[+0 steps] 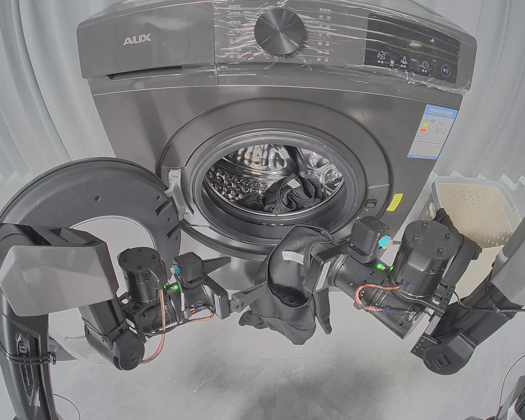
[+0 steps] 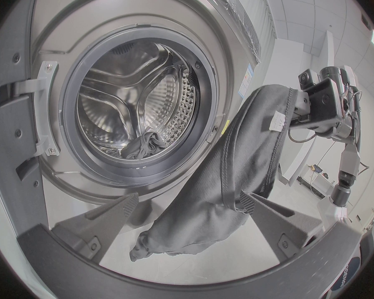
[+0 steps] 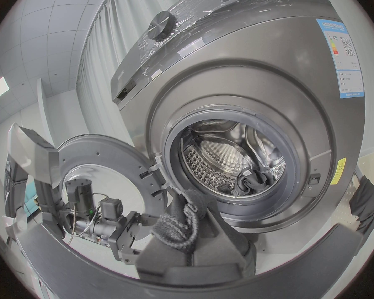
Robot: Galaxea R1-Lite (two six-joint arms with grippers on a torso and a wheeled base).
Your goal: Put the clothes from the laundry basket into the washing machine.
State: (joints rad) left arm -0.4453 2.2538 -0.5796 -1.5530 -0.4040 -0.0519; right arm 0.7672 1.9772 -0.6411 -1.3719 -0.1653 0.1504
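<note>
Washing machine [image 1: 157,106]: fills the upper and middle frame of the head view, drum open.
Door [image 1: 87,193]: swung wide at middle left.
Laundry basket [image 1: 478,205]: pale, at the right edge beside the machine.
Dark garment [image 1: 291,298]: hangs at lower centre, below the drum mouth.
Second dark garment [image 1: 289,193]: lies inside the drum.
Right gripper [image 1: 315,266]: pinches the hanging garment's top.
Left gripper [image 1: 245,275]: fingers spread, one tip at the cloth's edge.
</note>
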